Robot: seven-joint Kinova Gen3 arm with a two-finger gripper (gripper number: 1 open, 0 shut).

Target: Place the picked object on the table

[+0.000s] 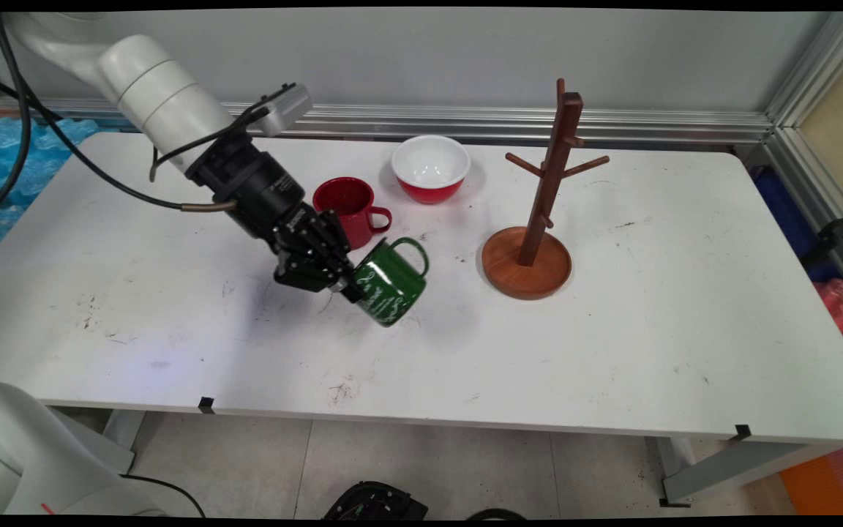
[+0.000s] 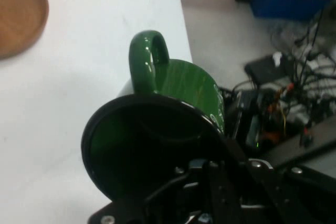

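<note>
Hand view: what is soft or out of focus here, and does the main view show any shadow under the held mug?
Hand view: the green mug fills the frame close up, its dark mouth and the floor clutter behind are soft. Main view: a faint grey shadow lies on the white table beneath the gripper and mug.

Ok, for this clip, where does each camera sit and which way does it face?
Main view: fixed above the table's near side, looking down across it to the wall; shows the white arm and gripper shut on the tilted green mug, beside the red mug, red bowl and wooden mug tree.
Hand view: on the hand, looking along the gripper into the green mug's mouth; black linkage at the bottom.
Shared: green mug, mug tree's base, table.
</note>
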